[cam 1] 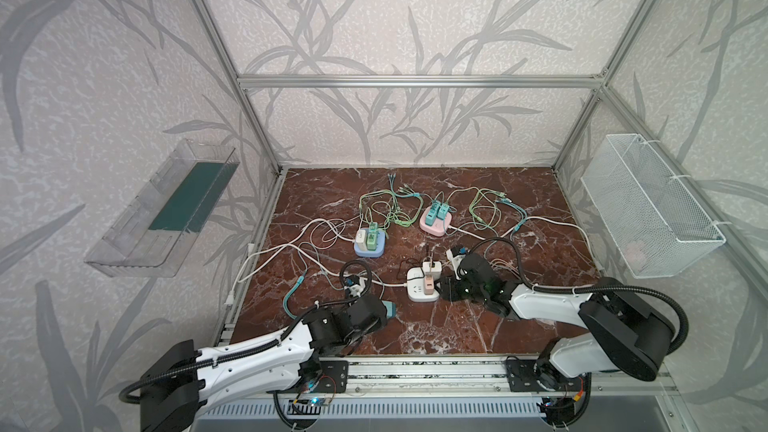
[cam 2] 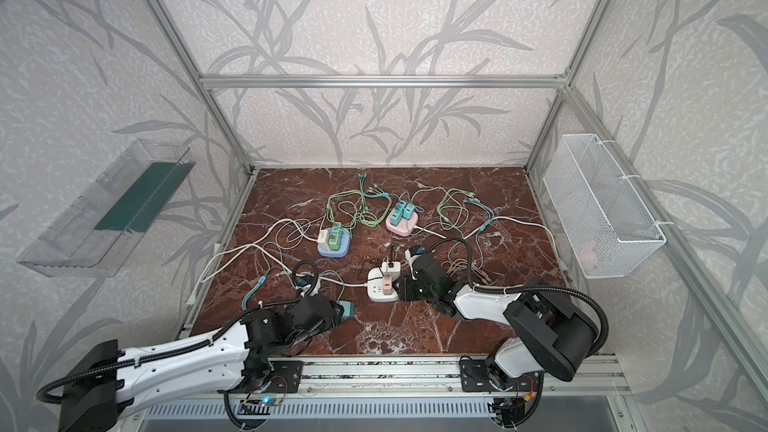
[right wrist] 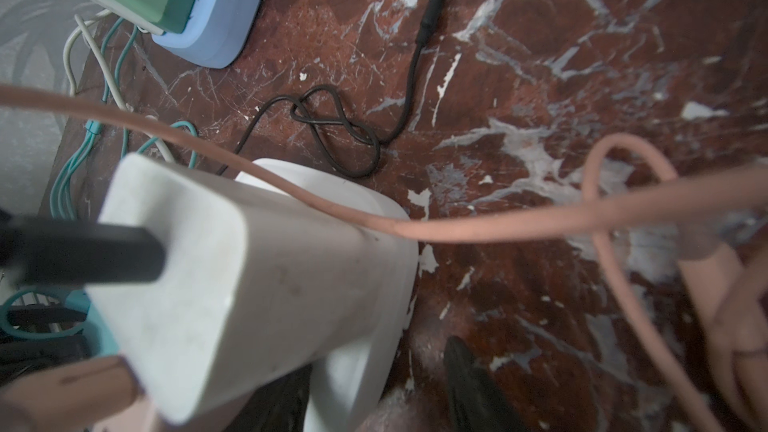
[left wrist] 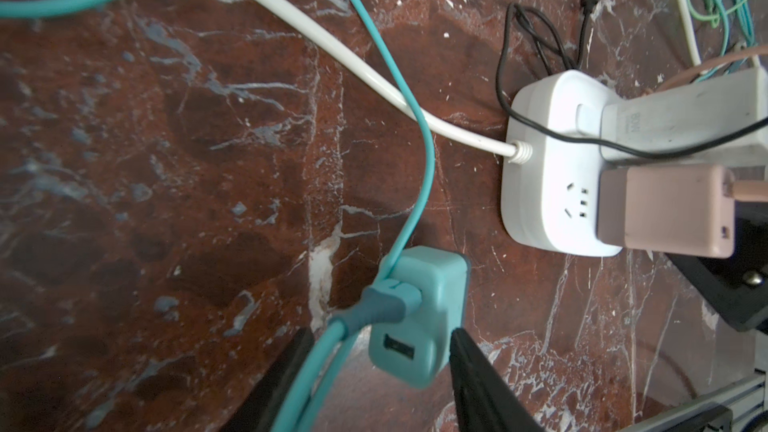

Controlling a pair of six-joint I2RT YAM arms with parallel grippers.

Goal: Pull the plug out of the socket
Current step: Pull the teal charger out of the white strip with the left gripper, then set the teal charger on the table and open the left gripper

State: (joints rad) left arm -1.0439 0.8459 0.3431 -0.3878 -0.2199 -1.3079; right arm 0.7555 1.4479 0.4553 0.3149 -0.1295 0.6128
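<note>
Three sockets stand on the table (cam 1: 457, 334): a blue socket (cam 1: 372, 252), a pink socket (cam 1: 430, 228) and, nearest to the arms, a white socket (cam 1: 415, 289). The teal plug (left wrist: 432, 317) is off the white socket. You find it in the left wrist view between the fingers of the left gripper (left wrist: 381, 338), near the white socket but apart from it. Its teal cable (left wrist: 428, 168) runs away over the marble.

The jaws there are spread. One finger (left wrist: 478, 376) stands just against the side of the plug, and the other is apart from it, with the cable in the gap. Whether the plug rests on the table or hangs a little above it, you cannot tell. In both top views only its front end shows past the gripper, and its prongs show in no view.

The right gripper (cam 1: 444, 288) is at the side of the white socket that faces its own arm. In the right wrist view one finger (right wrist: 469, 380) shows beside the socket, with a strip of table between them. The other is mostly hidden under the white charger (right wrist: 249, 284), which is blurred and fills much of that picture. So these jaws stand around the socket's edge, but whether they press it you cannot tell.

A pink plug (left wrist: 660, 209) sits in the white socket beside the charger. Its pink cable (right wrist: 498, 230) crosses the right wrist view out of focus. A black cable (right wrist: 332, 118) lies in a loop on the table.
</note>
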